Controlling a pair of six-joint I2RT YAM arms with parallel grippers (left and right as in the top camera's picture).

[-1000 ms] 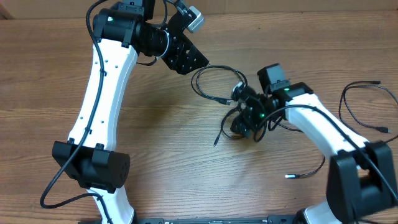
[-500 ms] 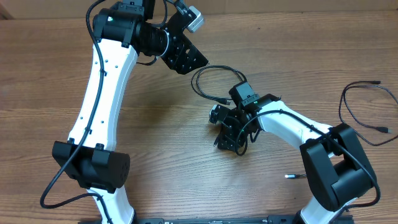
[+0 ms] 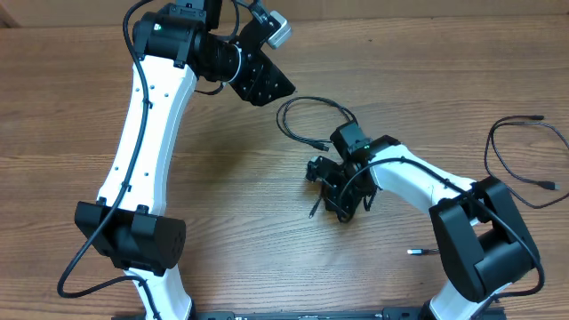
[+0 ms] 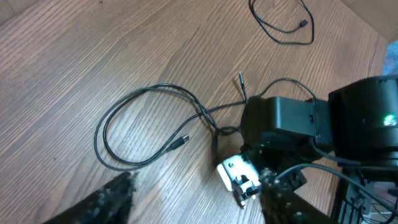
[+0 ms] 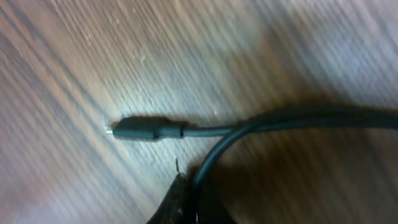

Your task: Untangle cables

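A tangle of thin black cables (image 3: pixel 307 114) lies mid-table, one loop (image 4: pixel 143 124) spreading toward the back. My right gripper (image 3: pixel 332 196) is down on the tangle's near side. In the right wrist view it (image 5: pixel 200 198) is shut on a black cable (image 5: pixel 280 119) that curves out of the jaws. A small plug end (image 5: pixel 140 130) lies flat just beyond. My left gripper (image 3: pixel 267 82) hovers behind the loop, above the table. Its dark fingers (image 4: pixel 109 199) stand apart with nothing between them.
A separate black cable (image 3: pixel 524 151) curls at the right edge and shows again as a loop (image 4: pixel 283 25) in the left wrist view. A silver-tipped cable end lies near the right arm's base. The left arm's white link (image 3: pixel 147 133) spans the left side.
My right gripper swung left and down onto the tangle, then closed on a cable. The left jaws narrowed slightly; that arm stayed in place.
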